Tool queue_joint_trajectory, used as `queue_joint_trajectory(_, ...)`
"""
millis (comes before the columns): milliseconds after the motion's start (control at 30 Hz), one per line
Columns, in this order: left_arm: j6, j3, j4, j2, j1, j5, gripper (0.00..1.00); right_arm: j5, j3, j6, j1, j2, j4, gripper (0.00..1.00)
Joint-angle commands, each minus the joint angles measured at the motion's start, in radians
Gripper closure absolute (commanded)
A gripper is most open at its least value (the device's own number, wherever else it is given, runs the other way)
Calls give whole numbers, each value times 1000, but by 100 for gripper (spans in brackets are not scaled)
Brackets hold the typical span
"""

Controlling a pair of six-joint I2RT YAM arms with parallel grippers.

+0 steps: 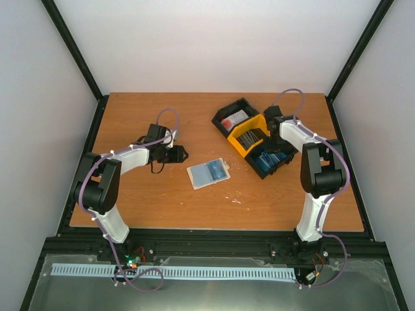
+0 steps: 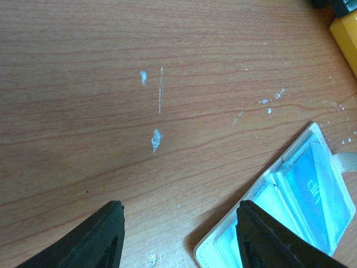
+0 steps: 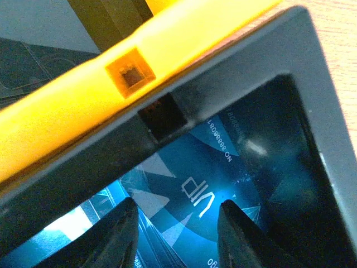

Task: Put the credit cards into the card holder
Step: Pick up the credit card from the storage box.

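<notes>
The right gripper (image 3: 177,205) is seen partly open with nothing held between its fingers. It is poised directly above the bright blue plastic credit cards (image 3: 195,184), and "VIP" lettering can be read on the topmost one. Whether the fingertips are touching that card cannot be told. The cards are stacked inside a black plastic bin (image 3: 223,78), whose wall is butted against a yellow plastic bin (image 3: 83,100). In the overhead view this pair is found at the right of the brown wood-grain counter (image 1: 142,207). A second black bin (image 1: 227,109) just behind is loaded with something red and white.

Over to the left now. The left gripper (image 2: 179,223) is held open and empty too, low above bare counter. Just beside one of its fingers, the flat beige-tan folding card holder (image 2: 290,212) is laid open with its clear pockets facing up. From above it is seen lying between the two grippers.

A blue card with similar lettering appears to be tucked into one pocket, so a start seems to have been made, though the number inside cannot be counted. Plenty is judged to be left: cards are visible in the bin, and no card is gripped yet. The next one must be pinched, carried across and slid into a free pocket.
</notes>
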Motion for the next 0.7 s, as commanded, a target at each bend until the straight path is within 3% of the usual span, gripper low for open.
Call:
queue_joint_trajectory(0, 0, 5, 29, -27, 7, 4, 44, 69, 19, -1, -8, -43, 10, 62)
queue_joint_trajectory(233, -3, 1, 30, -29, 7, 5, 44, 116, 7, -16, -8, -67, 22, 67)
queue_joint_trajectory(567, 0, 1, 32, -27, 7, 10, 44, 183, -46, -72, -7, -55, 60, 86)
queue_joint_trajectory(667, 4, 1, 32, -27, 7, 11, 44, 209, -59, -88, -7, -44, 70, 86)
